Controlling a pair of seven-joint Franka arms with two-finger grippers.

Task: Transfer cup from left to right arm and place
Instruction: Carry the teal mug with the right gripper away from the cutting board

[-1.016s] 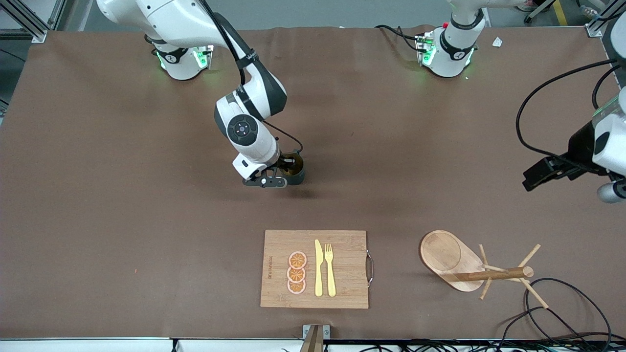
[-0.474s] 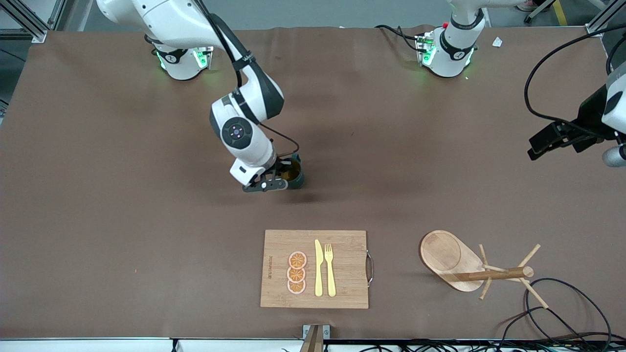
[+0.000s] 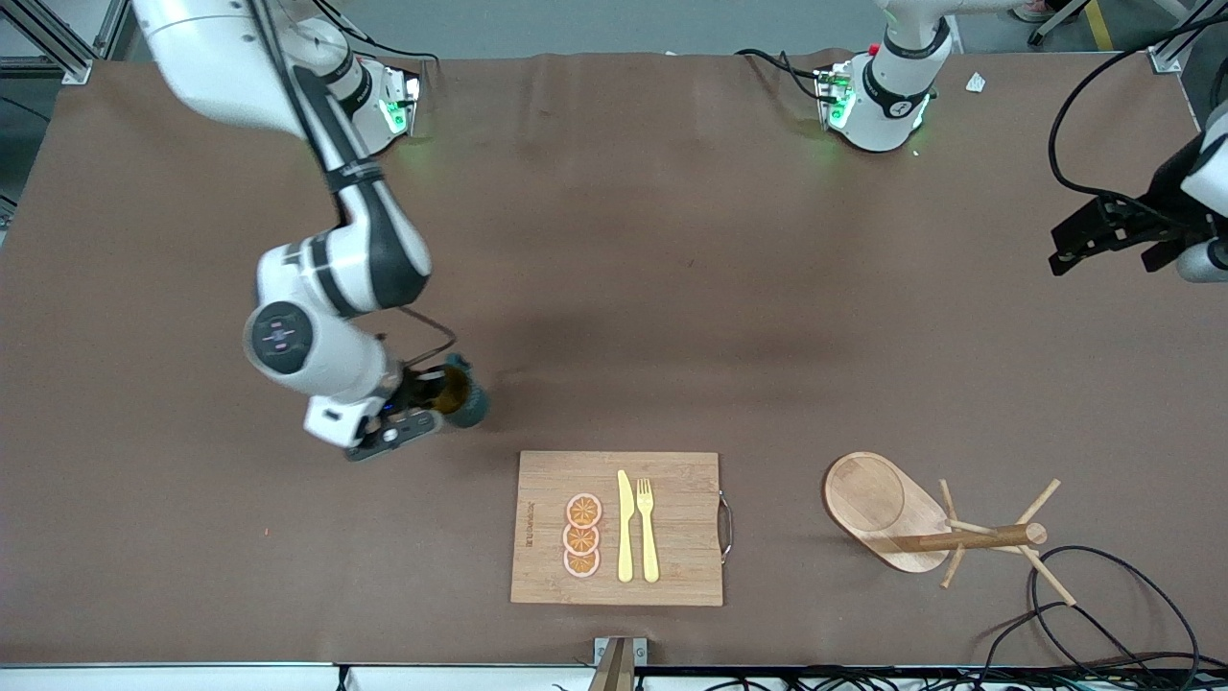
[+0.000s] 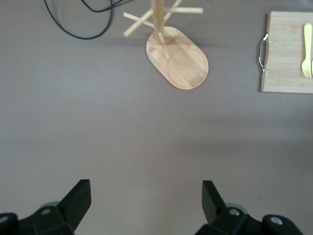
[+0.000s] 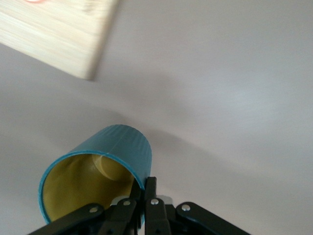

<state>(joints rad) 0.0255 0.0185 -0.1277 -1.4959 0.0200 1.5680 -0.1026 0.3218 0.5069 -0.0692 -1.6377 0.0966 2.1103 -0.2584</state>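
Carrying now: the right gripper (image 3: 422,408) is clenched on the rim of the small teal-green cylindrical cup with mustard-yellow inside (image 3: 459,398); one finger is inside and one outside the wall, as the right wrist view shows (image 5: 93,181)
Cup position: lifted over the brown table cover (image 3: 192,537); toward the right arm's end of the table, close to a corner of the cutting board; the cup is tilted, its mouth not level
Cutting board: a rectangular bamboo board with a metal handle (image 3: 681,518); on it lie three orange slices (image 3: 582,536), a yellow knife (image 3: 625,526) and a yellow fork (image 3: 648,528)
Mug tree: a wooden stand with an oval base and pegs (image 3: 887,513); it lies toward the left arm's end
Left gripper: the left gripper (image 3: 1103,233) waits, released and wide, over the table's edge at the left arm's end
Doing it well: I judge the placing is the step in hand; keep the grip firm on the thin rim; bring the cup upright before lowering; choose bare cover away from the board; release only when the bottom rests flat
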